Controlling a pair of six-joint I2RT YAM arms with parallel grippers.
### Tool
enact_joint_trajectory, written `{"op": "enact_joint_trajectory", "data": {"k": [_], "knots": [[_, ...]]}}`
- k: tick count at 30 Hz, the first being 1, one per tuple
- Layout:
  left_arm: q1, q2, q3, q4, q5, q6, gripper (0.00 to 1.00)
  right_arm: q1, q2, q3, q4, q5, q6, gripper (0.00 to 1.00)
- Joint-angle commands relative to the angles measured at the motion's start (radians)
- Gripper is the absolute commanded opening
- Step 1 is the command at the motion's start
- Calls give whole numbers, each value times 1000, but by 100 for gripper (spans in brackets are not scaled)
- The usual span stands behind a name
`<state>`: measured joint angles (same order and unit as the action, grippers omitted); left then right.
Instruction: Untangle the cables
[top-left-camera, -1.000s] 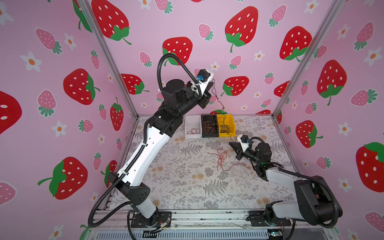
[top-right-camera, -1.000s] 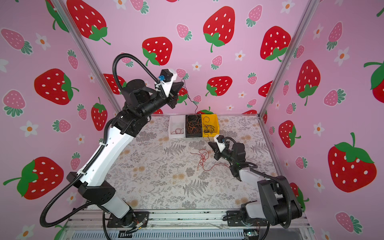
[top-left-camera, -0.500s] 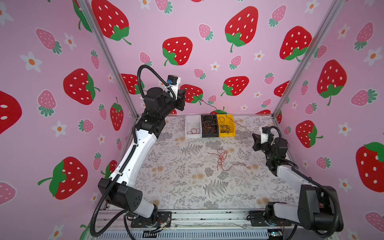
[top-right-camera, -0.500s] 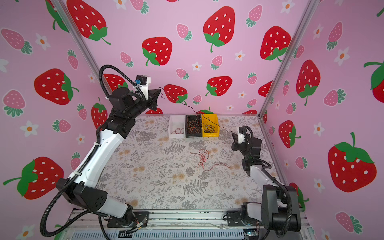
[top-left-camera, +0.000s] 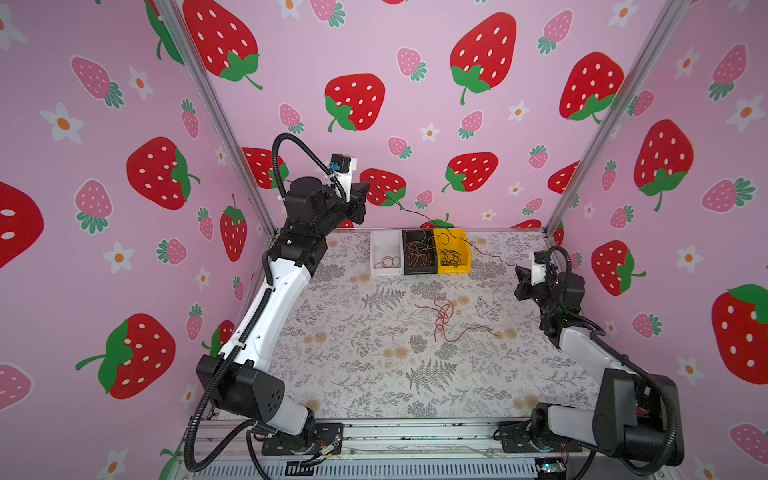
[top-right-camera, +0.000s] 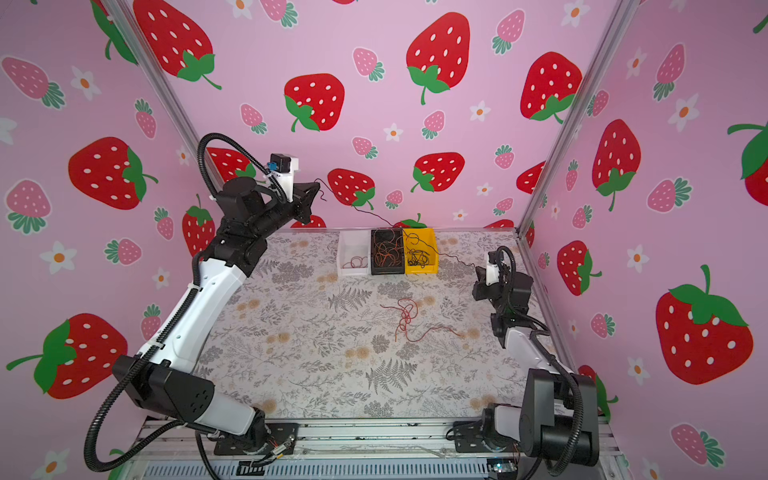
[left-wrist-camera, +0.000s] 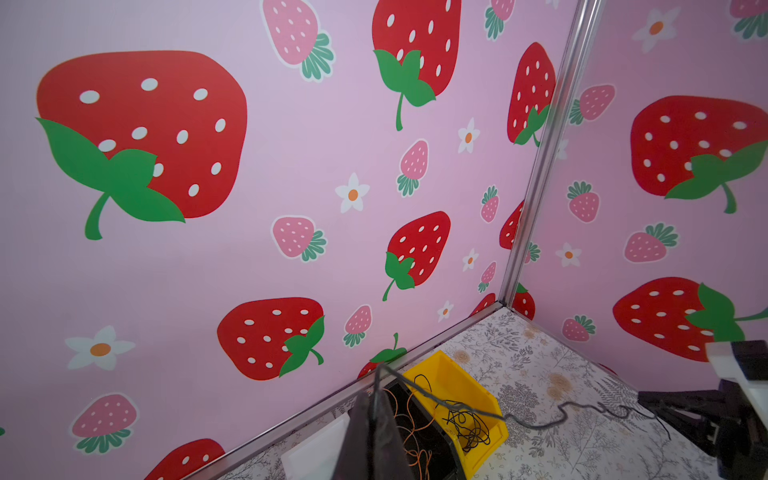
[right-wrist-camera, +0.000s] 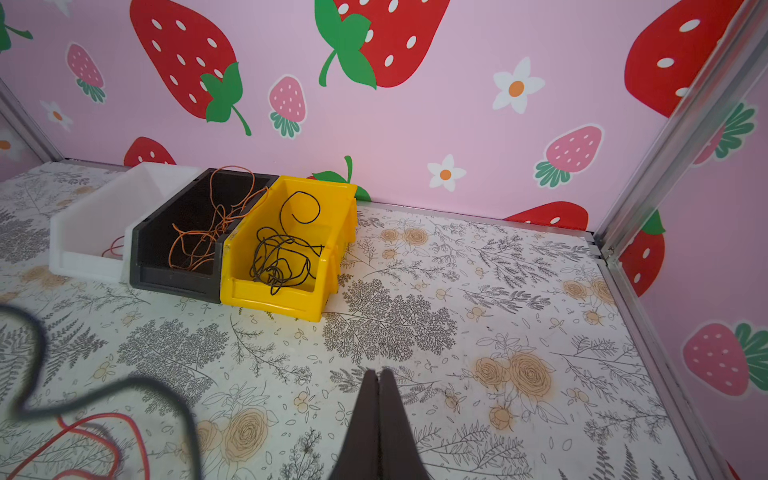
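Note:
A thin black cable hangs in the air between my two grippers and sags over the bins; both top views show it. My left gripper is raised near the back wall. It is shut on one end of the cable, pinched at the fingertips. My right gripper is low at the right side with its jaws pressed together. The cable's other end meets it, and a blurred black strand runs under the frame beside the fingers. Loose red cables lie tangled on the mat.
Three bins stand in a row at the back wall: white with a red cable, black with orange cables, yellow with black cables. Pink walls and metal posts close in the floral mat.
Over the last second my left gripper swung left and my right gripper drew back to the right. This stretched the black cable out between them, away from the red cables.

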<state>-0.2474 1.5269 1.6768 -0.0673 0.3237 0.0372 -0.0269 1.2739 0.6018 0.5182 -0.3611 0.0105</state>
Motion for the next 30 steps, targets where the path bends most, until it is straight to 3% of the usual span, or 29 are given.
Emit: {"op": "enact_joint_trajectory", "data": {"k": [1, 5, 8, 14, 22, 26, 30], "knots": [[-1, 0, 16, 10, -3, 11, 0, -4, -14, 33, -23, 17, -15, 0], [-1, 22, 30, -20, -17, 3, 0, -4, -7, 59, -45, -11, -19, 0], [13, 29, 38, -51, -80, 5, 0, -13, -11, 59, -70, 59, -21, 0], [67, 41, 36, -77, -139, -50, 0, -41, 12, 67, -115, 74, -27, 0], [96, 87, 70, -62, -162, -127, 0, -39, 52, 117, -205, 34, -118, 0], [66, 147, 126, -71, -91, -156, 0, -3, 90, 180, -274, 26, -139, 0], [-33, 240, 226, -132, -68, -98, 0, 66, 146, 264, -320, 43, -130, 0]]}}
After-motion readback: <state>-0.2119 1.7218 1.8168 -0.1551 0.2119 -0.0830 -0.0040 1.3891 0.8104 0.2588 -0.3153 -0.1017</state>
